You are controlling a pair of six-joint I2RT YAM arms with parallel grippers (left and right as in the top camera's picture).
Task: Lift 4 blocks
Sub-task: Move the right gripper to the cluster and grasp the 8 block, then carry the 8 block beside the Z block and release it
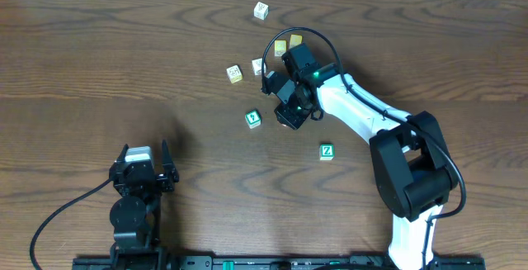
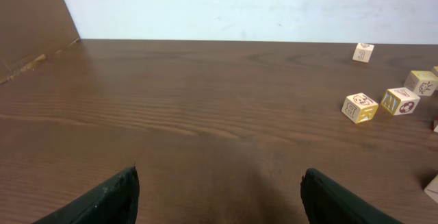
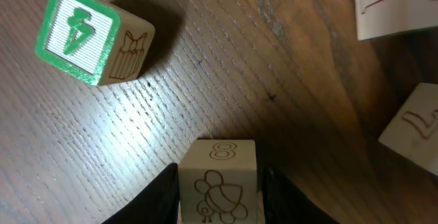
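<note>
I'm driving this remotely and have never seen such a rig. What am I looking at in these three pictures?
Two robot arms work at a wooden table. The top-down picture shows both; the other two come from cameras on each wrist. The left gripper rests wide open and empty. The right gripper straddles a white block with reddish print; whether it already pinches it is unclear. A green block, a green Z block and other small cubes lie scattered around.

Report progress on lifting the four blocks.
Done: nothing visibly raised; the green Z block and other green block sit on the table. In hand: the right gripper straddles the reddish-print block, grip unconfirmed. To do: lift it and the others; the left gripper is open, idle.
</note>
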